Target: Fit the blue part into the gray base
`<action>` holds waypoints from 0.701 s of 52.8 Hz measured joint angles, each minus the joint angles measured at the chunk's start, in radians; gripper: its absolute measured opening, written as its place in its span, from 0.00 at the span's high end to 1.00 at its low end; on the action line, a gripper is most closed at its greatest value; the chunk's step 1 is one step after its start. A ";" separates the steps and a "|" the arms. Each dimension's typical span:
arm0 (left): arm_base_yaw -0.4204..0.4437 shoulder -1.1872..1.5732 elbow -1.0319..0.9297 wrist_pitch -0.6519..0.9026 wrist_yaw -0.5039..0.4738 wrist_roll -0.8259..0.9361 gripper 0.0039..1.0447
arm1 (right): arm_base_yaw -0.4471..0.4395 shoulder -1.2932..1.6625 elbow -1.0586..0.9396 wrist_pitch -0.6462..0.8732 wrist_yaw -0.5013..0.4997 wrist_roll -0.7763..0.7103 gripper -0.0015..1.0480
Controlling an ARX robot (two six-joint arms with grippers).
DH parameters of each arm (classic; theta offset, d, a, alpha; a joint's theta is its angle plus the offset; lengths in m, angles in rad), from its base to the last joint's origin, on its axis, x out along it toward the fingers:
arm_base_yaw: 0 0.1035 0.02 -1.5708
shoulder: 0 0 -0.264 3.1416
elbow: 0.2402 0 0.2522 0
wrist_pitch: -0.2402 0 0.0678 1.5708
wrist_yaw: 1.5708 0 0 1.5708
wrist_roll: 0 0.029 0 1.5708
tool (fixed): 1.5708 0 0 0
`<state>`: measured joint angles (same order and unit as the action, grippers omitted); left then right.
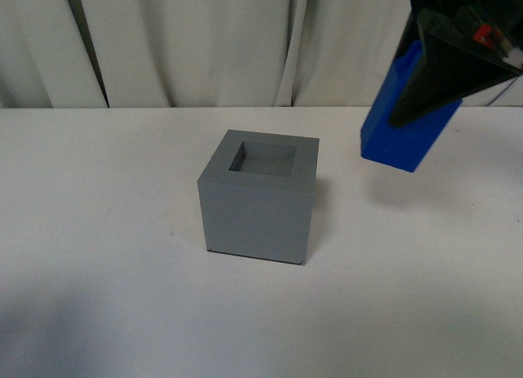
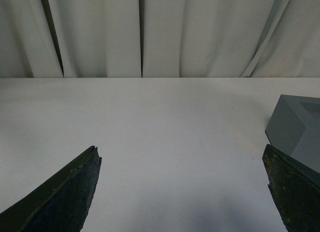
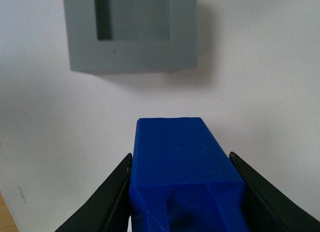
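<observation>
The gray base (image 1: pixel 258 197) stands on the white table with its square recess facing up and nothing in it. My right gripper (image 1: pixel 425 92) is shut on the blue part (image 1: pixel 403 125) and holds it tilted in the air, above the table and to the right of the base. In the right wrist view the blue part (image 3: pixel 180 164) sits between the two black fingers, with the gray base (image 3: pixel 131 31) beyond it. My left gripper (image 2: pixel 182 192) is open and holds nothing; a corner of the gray base (image 2: pixel 295 127) shows beside one of its fingers.
The white table (image 1: pixel 98 231) runs back to a pale curtain (image 1: pixel 204 43) along its far edge. A shadow falls across the table's near left corner.
</observation>
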<state>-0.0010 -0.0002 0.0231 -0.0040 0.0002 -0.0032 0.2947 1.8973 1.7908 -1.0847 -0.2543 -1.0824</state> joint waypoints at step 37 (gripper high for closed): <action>0.000 0.000 0.000 0.000 0.000 0.000 0.06 | 0.168 0.087 0.167 -0.040 0.041 0.111 0.54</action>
<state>-0.0010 -0.0002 0.0231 -0.0040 0.0002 -0.0032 0.4629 1.9846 1.9575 -1.1252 -0.2134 -0.9710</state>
